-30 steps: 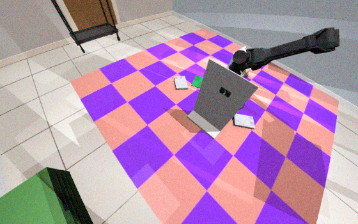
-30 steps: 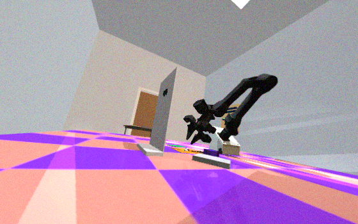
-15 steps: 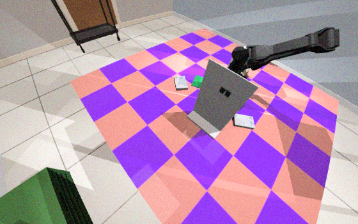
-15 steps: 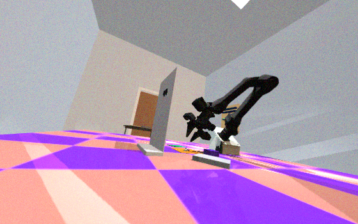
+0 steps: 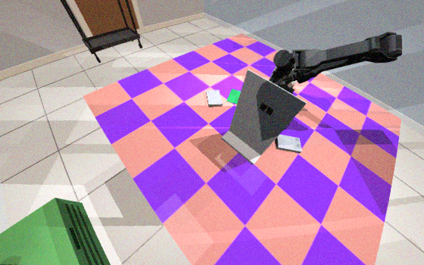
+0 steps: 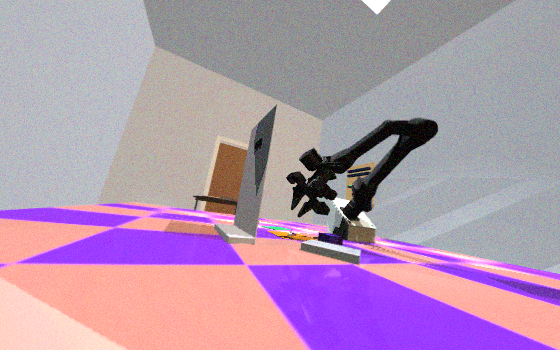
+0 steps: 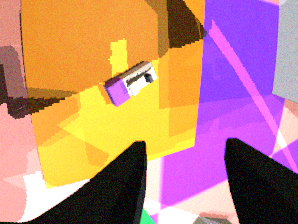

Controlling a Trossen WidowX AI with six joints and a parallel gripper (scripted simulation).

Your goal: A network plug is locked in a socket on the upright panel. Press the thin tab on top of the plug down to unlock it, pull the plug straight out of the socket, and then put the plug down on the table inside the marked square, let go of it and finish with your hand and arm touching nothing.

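The plug [image 7: 131, 84], white with a purple end and a small dark part, lies on the orange-yellow square [image 7: 177, 132] [image 6: 281, 233] in the wrist view, inside its edges. My gripper [image 7: 186, 149] [image 6: 297, 212] is open with nothing between its fingers. It hangs above the table, with the plug beyond the fingertips and apart from them. The upright grey panel [image 5: 242, 113] [image 6: 246, 190] stands beside the square. The panel's socket front is not seen. In the top view the panel hides the fingers, the square and the plug.
A green patch [image 5: 233, 96] [image 6: 275, 228] [image 7: 147, 218] lies near the square. One pale slab [image 5: 214, 98] lies left of the panel. Another pale slab [image 5: 288, 144] [image 6: 330, 251] lies on its other side, with a dark purple block [image 6: 330, 238] behind it in the exterior view.
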